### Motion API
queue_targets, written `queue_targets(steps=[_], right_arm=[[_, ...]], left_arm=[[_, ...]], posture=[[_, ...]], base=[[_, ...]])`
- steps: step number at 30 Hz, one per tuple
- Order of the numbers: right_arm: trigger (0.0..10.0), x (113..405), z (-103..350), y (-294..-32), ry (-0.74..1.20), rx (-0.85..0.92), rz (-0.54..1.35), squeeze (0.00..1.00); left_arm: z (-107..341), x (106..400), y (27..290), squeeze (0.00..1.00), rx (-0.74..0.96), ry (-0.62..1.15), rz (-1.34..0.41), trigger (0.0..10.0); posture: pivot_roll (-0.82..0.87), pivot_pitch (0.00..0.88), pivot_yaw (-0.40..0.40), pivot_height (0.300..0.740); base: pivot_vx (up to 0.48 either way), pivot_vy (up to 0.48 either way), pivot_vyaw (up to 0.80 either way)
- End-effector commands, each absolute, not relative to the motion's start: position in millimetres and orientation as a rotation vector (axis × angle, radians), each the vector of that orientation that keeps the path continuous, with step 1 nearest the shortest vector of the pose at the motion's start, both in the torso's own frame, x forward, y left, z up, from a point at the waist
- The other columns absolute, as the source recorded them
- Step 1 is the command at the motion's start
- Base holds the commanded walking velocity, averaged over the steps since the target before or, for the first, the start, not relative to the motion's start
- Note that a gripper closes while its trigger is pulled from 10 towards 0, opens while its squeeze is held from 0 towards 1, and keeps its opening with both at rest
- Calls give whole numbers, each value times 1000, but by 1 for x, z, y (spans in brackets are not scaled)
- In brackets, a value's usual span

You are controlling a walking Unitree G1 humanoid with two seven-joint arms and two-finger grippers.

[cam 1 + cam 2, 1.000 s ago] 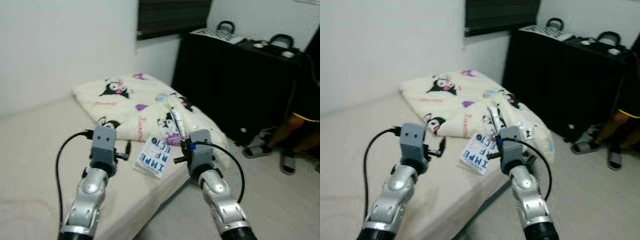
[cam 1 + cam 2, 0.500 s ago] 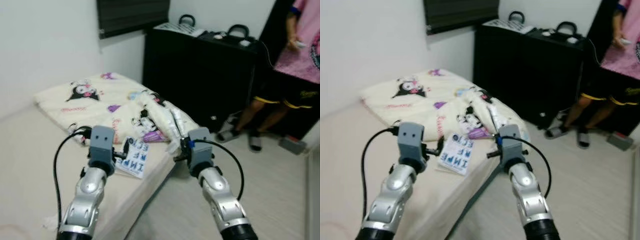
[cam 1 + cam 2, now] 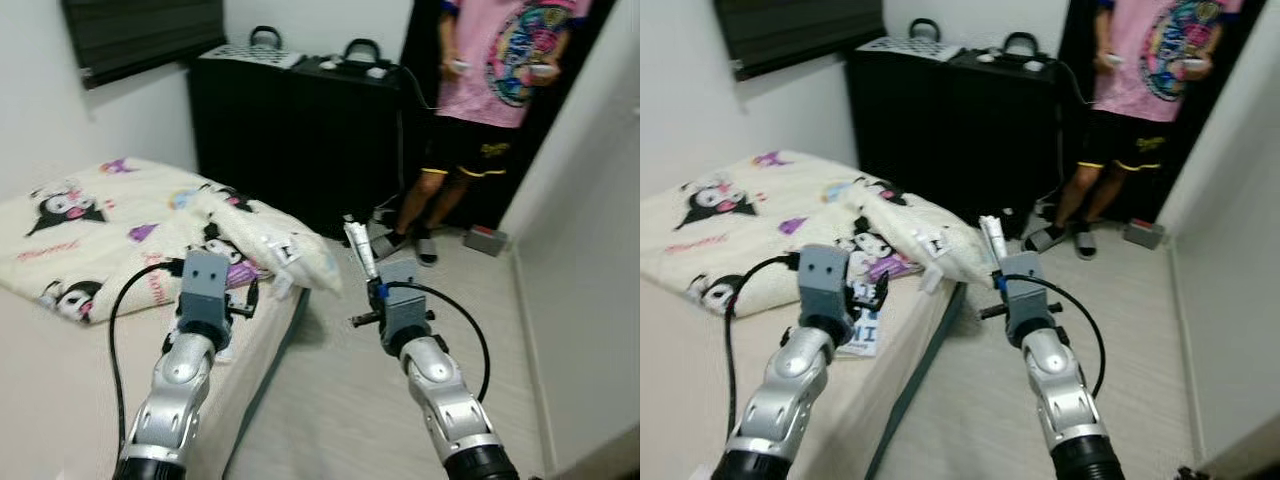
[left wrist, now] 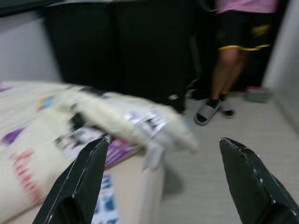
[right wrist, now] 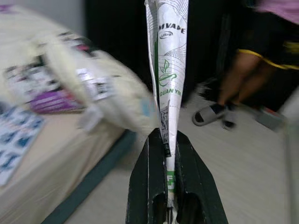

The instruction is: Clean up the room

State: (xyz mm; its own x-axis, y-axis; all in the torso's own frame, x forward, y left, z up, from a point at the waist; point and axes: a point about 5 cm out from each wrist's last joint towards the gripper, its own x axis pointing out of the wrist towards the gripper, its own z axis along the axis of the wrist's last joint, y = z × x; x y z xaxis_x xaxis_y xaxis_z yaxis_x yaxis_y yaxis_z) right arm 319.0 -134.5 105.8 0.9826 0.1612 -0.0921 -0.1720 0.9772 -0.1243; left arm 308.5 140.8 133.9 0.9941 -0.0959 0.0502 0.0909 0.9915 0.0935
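My right gripper (image 5: 164, 138) is shut on a flattened white wrapper with green print (image 5: 167, 70), which stands straight up from its fingers. In the left eye view the wrapper (image 3: 357, 248) is held over the floor just past the bed's corner. My left gripper (image 4: 163, 140) is open with nothing between its fingers, hovering over the bed's edge (image 3: 243, 300). Below it on the mattress lies a white booklet with blue letters (image 3: 862, 335). A cream blanket with cartoon prints (image 3: 90, 225) covers the far part of the bed, with a bunched roll (image 3: 275, 245) at the corner.
A person in a pink shirt and black shorts (image 3: 490, 100) stands by the doorway, slippers (image 3: 400, 243) at the feet. Black cases (image 3: 300, 120) line the far wall. A white wall (image 3: 590, 250) bounds the right. Light floor (image 3: 330, 400) runs between bed and wall.
The whole view has swung right: the bed slid to the left and the person came fully into view. Both grippers turned with the view, the right still holding the wrapper.
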Motion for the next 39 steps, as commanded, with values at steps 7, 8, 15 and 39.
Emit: queue_targets(steps=[7, 8, 15, 39], right_arm=[[10000, 316, 105, -135, 68, -76, 115, 0], [10000, 315, 103, -134, 70, -81, 112, 0], [10000, 308, 91, -134, 90, -53, 94, 0], [10000, 313, 90, -125, 106, 18, 125, 0]], left_arm=[[128, 311, 144, 0, 118, -21, -125, 10000], [127, 310, 146, 0, 117, -17, -125, 10000], [121, 308, 155, 0, 132, 2, -116, 10000], [119, 301, 161, 0, 130, 5, -65, 10000]], posture=[[28, 0, 25, 740], [26, 0, 30, 740], [42, 0, 27, 740], [73, 0, -28, 740]], base=[[0, 0, -800], [0, 0, -800], [0, 0, -800], [0, 0, -800]])
